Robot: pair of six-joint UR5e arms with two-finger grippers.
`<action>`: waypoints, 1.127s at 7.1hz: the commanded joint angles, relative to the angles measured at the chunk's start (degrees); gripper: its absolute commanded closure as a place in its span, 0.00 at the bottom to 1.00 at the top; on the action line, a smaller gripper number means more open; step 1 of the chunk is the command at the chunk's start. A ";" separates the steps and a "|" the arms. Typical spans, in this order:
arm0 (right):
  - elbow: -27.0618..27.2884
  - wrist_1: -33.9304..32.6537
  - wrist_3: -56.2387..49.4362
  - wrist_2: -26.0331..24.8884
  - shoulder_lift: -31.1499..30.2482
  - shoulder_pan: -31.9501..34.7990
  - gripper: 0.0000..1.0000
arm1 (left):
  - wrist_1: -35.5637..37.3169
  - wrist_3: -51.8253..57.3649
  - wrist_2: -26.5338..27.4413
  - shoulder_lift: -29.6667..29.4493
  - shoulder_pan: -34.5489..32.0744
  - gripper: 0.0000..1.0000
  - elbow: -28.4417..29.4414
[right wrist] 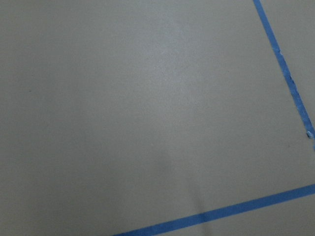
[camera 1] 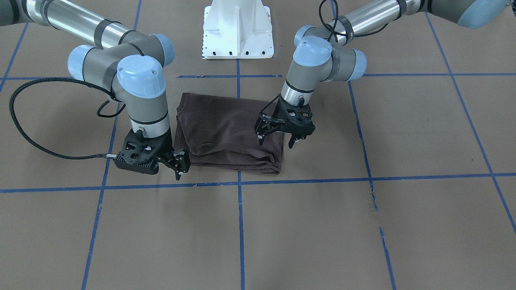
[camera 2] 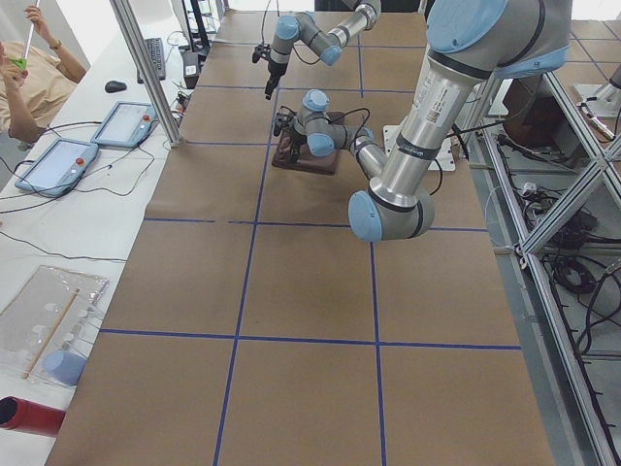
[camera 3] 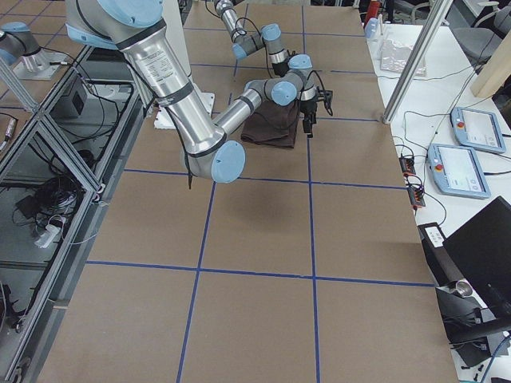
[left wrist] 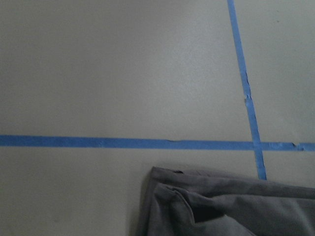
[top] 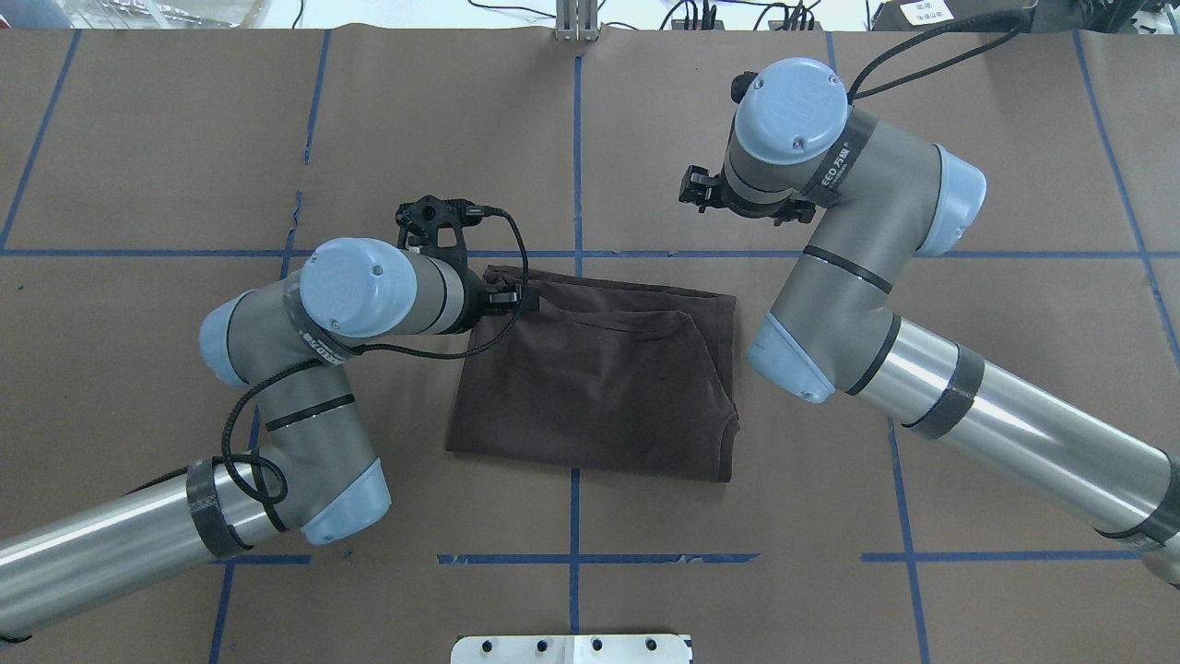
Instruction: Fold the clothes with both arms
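Observation:
The clothes are one dark brown T-shirt [camera 1: 225,129] [top: 599,387], lying folded into a rough rectangle on the brown paper table. My left gripper [camera 1: 276,141] [top: 505,300] hangs open just over the folded shirt's end on my left, with nothing between its fingers. My right gripper [camera 1: 181,173] is beside the shirt's far corner on my right, low over the table, its two fingertips apart and empty. In the overhead view it [top: 696,189] is mostly hidden under its wrist. The left wrist view shows a corner of the shirt [left wrist: 221,206]. The right wrist view shows only paper and tape.
Blue tape lines [camera 1: 240,183] divide the paper into squares. The white pedestal base [camera 1: 238,32] stands behind the shirt. A black cable [camera 1: 24,133] loops off the right wrist. A person [camera 2: 29,68] and two tablets [camera 2: 58,160] are at a side bench.

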 commanded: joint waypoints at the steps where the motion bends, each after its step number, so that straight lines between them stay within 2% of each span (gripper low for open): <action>1: 1.29 0.00 -0.06 0.27 -0.81 0.05 0.00 | 0.13 -0.04 2.51 -2.21 2.08 0.00 3.95; 6: 1.29 0.09 0.03 0.27 -1.24 0.05 0.00 | -0.39 1.89 2.51 -2.40 -3.36 0.00 9.24; 8: 1.29 0.09 -0.06 0.18 -1.25 0.05 0.00 | -0.74 7.22 2.34 -2.22 -7.73 0.00 10.40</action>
